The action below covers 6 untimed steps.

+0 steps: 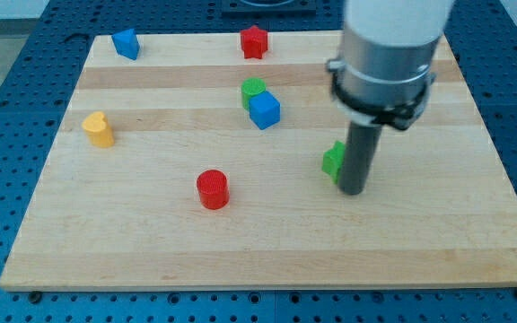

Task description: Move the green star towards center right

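Observation:
The green star [332,161] lies on the wooden board [267,242], right of the middle, and the rod hides its right part. My tip [352,190] rests on the board right against the star's right side, slightly below it. The rod hangs from a wide grey cylinder [389,49] that covers the board's upper right.
A green block [252,89] touches a blue cube [265,110] above the middle. A red cylinder [212,189] stands lower left of centre. A yellow block [99,129] is at the left, a blue block [126,43] at the top left, a red star [254,41] at the top.

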Available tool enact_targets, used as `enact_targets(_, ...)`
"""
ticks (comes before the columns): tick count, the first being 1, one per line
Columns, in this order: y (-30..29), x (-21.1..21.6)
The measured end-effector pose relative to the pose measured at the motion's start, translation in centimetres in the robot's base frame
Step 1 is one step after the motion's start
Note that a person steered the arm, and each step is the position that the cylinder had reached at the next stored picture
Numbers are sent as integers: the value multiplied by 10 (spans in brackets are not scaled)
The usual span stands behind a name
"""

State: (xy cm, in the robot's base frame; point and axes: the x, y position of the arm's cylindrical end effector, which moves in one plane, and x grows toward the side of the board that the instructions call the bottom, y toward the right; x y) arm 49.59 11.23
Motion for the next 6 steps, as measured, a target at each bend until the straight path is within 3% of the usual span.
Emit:
enact_targets(1,26,-20)
enact_targets(2,23,5)
enact_targets(3,-22,26)
enact_targets(4,-49,8)
enact_targets(5,-38,-31)
enact_targets(6,13,-43)
